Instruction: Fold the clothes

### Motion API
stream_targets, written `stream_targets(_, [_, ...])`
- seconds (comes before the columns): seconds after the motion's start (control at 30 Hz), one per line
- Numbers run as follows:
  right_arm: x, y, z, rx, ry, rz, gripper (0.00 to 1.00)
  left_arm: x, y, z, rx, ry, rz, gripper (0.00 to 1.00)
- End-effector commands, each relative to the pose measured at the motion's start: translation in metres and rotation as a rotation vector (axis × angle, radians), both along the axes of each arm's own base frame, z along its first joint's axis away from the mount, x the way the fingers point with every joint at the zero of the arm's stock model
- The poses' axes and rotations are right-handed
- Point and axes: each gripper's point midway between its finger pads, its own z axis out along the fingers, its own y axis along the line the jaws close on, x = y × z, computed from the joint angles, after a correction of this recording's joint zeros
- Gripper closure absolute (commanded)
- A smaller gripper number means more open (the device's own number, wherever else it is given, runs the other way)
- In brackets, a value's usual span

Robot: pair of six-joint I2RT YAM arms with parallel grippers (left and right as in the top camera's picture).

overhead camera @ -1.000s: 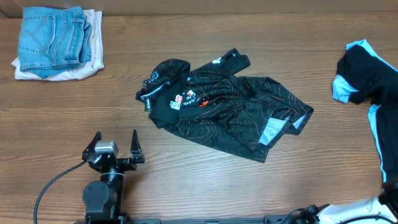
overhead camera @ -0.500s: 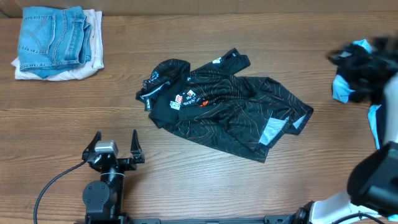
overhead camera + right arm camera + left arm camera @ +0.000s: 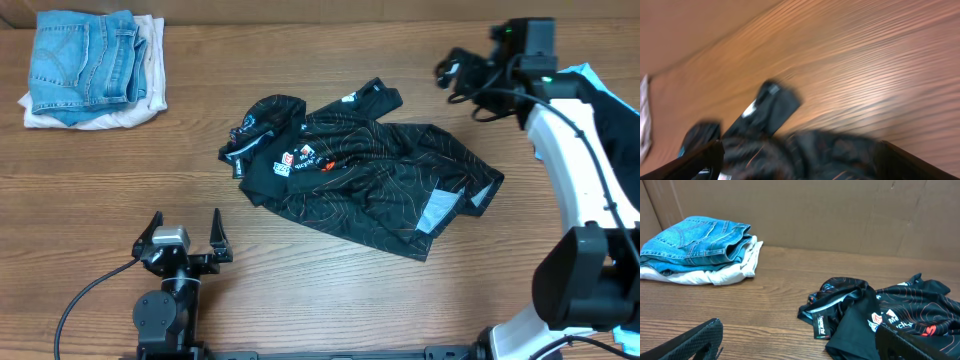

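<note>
L fingers (image 3: 216,224) spread wide, low, R arm (image 3: 575,170) stretched fwd, R fingers (image 3: 447,70) prob. open.

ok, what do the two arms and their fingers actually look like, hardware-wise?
Left arm: all black, with a silver-grey block behind its black fingers and a black cable looping off its side. Right arm: white links, black joints, black fingers, and a green light at the wrist.

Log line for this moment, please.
jersey: crumpled, unfolded | left pincer: open, empty, clear of jersey | right pincer: open, empty, clear of jersey
</note>
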Motion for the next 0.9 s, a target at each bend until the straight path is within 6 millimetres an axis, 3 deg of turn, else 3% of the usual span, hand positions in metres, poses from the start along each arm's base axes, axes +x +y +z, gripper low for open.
stream_targets(0.0, [0.006,-0.073,0.007,-0.047,-0.019,-0.222,0.0,0.0,0.002,0.0,0.02,-0.005,0.009,0.0])
stream_targets(0.13, [-0.003,-0.121,0.006,-0.046,-0.01,-0.321,0.0,0.0,0.003,0.0,0.021,-0.005,0.012,0.0])
stream_targets(0.33, [-0.021,-0.158,-0.001,-0.041,0.037,-0.404,0.0,0.0,0.003,0.011,0.021,-0.049,0.013,0.0])
stream_targets(0.5, [-0.026,-0.163,-0.003,-0.039,0.052,-0.417,0.0,-0.002,0.002,0.055,0.025,-0.226,0.011,0.0])
stream_targets(0.6, [-0.025,-0.164,-0.003,-0.039,0.051,-0.417,0.0,-0.009,-0.016,0.084,0.025,-0.35,-0.096,0.0])
stream_targets(0.7, [-0.025,-0.164,-0.003,-0.039,0.051,-0.417,0.0,-0.013,-0.03,0.094,0.035,-0.395,-0.177,0.0])
stream_targets(0.87, [-0.025,-0.164,-0.003,-0.039,0.051,-0.417,0.0,-0.014,-0.041,0.094,0.039,-0.378,-0.243,0.0])
